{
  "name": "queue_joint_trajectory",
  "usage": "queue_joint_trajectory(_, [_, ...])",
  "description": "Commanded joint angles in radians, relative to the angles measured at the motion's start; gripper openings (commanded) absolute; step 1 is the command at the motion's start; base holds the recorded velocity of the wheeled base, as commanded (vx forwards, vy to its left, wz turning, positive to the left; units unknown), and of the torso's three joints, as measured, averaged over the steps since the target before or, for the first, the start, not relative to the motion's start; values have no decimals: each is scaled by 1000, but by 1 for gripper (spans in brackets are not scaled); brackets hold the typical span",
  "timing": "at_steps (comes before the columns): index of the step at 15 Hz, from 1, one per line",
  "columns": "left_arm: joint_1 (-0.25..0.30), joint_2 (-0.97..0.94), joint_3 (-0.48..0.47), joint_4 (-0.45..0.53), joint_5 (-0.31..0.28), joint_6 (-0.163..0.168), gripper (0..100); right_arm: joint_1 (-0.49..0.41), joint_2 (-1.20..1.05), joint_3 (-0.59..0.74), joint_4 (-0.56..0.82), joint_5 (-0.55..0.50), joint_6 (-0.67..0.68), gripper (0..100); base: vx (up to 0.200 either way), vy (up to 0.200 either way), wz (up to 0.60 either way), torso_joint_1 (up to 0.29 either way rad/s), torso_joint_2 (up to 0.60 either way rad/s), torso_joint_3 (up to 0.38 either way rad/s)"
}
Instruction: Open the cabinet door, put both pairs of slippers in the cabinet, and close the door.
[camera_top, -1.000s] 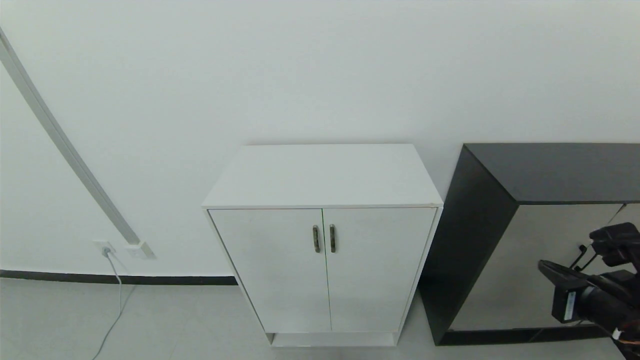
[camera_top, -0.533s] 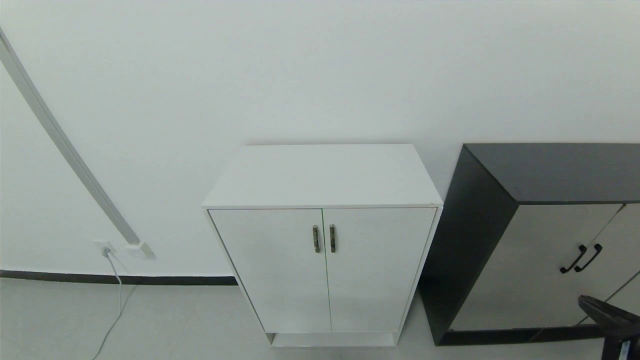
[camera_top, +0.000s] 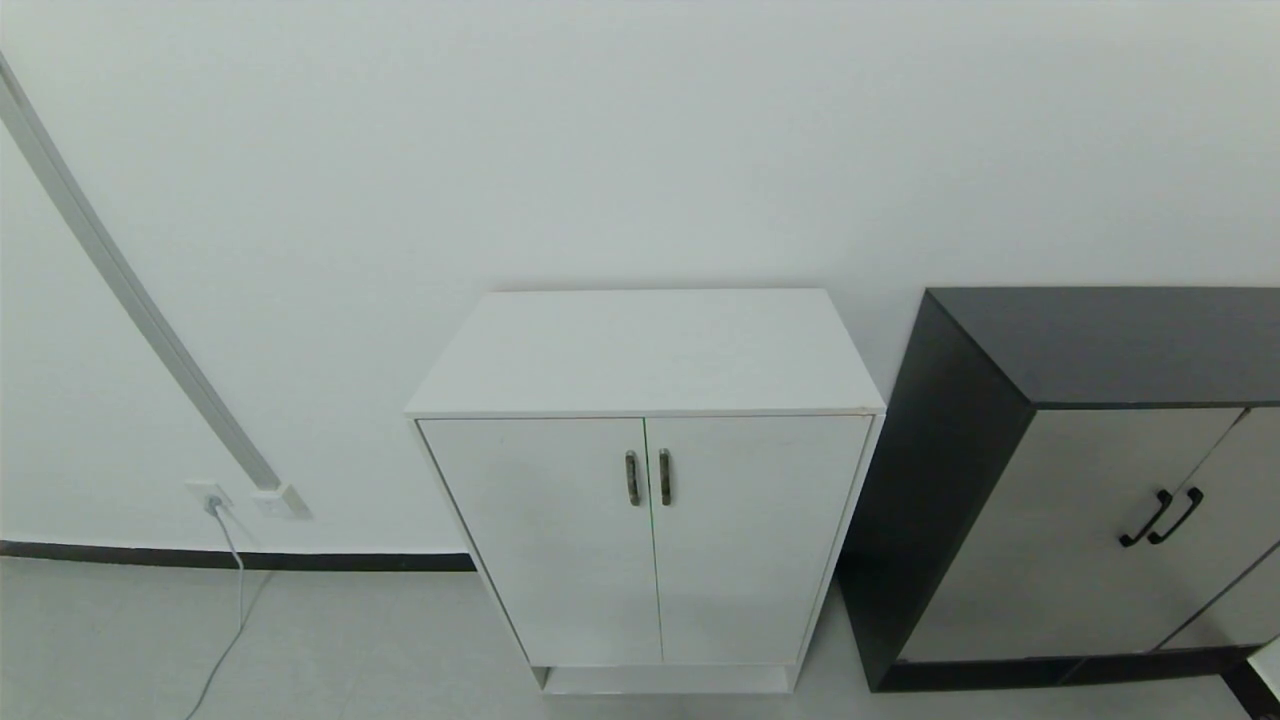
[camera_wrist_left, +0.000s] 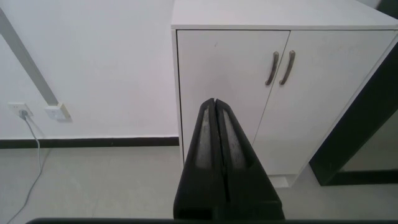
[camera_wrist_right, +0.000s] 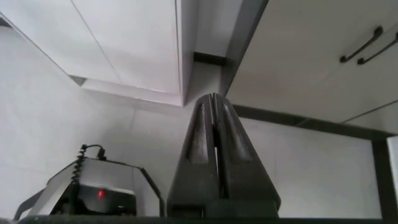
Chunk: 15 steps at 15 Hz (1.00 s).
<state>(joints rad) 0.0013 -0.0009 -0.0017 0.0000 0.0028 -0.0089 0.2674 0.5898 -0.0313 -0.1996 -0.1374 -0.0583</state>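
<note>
A plain white wall (camera_top: 640, 140) filled the upper half of the head view. A grey cable duct (camera_top: 130, 290) ran diagonally down it from the upper left edge to a small junction box (camera_top: 281, 500) at lower left. Just beside that box sat a wall socket (camera_top: 207, 494), and a grey cable (camera_top: 232, 610) hung from it down to the pale floor (camera_top: 350, 650). A black skirting strip (camera_top: 240, 560) lined the foot of the wall. At the right stood a black sideboard (camera_top: 960, 480) with grey doors (camera_top: 1060, 530), closed, bearing two curved black handles (camera_top: 1160, 517) side by side.
</note>
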Motion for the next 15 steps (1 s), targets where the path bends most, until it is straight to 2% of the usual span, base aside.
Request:
queue_joint_trajectory(1, [0, 1, 0, 0, 0, 0, 0, 3, -110, 1, 45, 24, 2, 0, 0, 0, 0, 0, 0, 0])
queue_joint_trajectory(5, [0, 2, 0, 0, 0, 0, 0, 3, -177, 2, 132, 101, 2, 0, 0, 0, 0, 0, 0, 0])
queue_joint_trajectory(13, [0, 1, 0, 0, -1, 0, 0, 13, -202, 31, 149, 144, 18, 0, 0, 0, 0, 0, 0, 0])
queue_joint_trajectory(15, [0, 1, 0, 0, 0, 1, 0, 22, -228, 27, 215, 179, 31, 0, 0, 0, 0, 0, 0, 0])
